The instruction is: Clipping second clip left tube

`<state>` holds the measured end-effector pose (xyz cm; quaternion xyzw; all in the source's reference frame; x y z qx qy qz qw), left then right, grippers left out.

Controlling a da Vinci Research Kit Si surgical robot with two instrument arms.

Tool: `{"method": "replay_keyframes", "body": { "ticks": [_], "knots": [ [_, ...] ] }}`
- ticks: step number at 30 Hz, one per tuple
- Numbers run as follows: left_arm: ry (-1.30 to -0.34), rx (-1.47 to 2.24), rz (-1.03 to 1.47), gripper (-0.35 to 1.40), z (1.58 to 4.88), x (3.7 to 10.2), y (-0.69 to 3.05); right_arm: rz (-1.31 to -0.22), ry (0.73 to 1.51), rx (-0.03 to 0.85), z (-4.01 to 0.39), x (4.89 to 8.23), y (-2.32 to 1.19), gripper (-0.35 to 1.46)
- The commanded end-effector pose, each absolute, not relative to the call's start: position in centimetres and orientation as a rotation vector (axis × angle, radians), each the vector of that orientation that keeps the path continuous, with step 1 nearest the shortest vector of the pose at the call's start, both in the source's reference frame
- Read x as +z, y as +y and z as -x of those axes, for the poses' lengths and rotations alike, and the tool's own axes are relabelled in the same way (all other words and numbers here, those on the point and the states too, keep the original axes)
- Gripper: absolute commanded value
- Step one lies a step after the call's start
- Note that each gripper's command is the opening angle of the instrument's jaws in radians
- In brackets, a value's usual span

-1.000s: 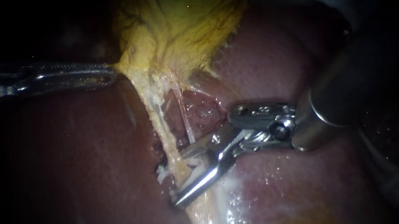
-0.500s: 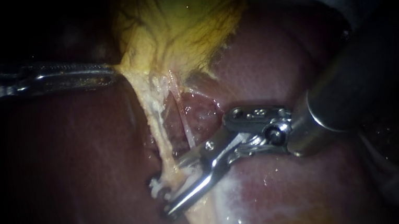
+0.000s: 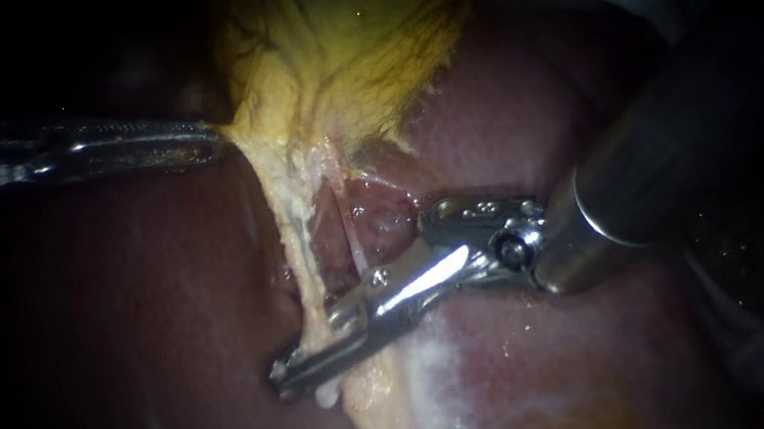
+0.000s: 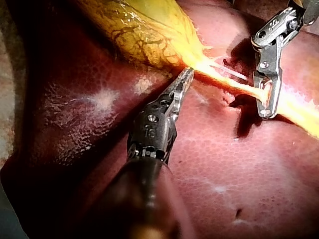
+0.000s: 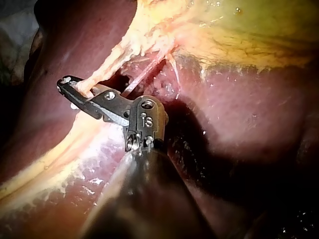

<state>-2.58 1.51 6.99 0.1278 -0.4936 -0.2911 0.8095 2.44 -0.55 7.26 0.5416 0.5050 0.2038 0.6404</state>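
The liver lies beneath the gallbladder. Below the gallbladder sits the right instrument; at its neck the left instrument pinches the gallbladder's edge in its jaws. The left tube runs down from the gallbladder, the right instrument's jaws clamped across it

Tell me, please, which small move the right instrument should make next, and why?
Probably squeeze fully where it is, without sliding. The right instrument has both jaws on the left tube, crossing it, and the left instrument grips the gallbladder, stretching the tube.
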Motion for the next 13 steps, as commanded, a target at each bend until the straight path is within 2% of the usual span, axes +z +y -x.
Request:
{"method": "replay_keyframes", "body": {
  "ticks": [1,13],
  "knots": [
    [-1.055,-0.622,-0.273,-0.35,2.58,6.99,1.51,-1.233,1.152,0.463,-2.43,7.28,-0.54,-0.35],
    [-1.055,-0.622,-0.273,-0.35,2.58,6.99,1.51,-1.234,1.155,0.461,-2.41,7.33,-0.54,-0.35]
  ]
}}
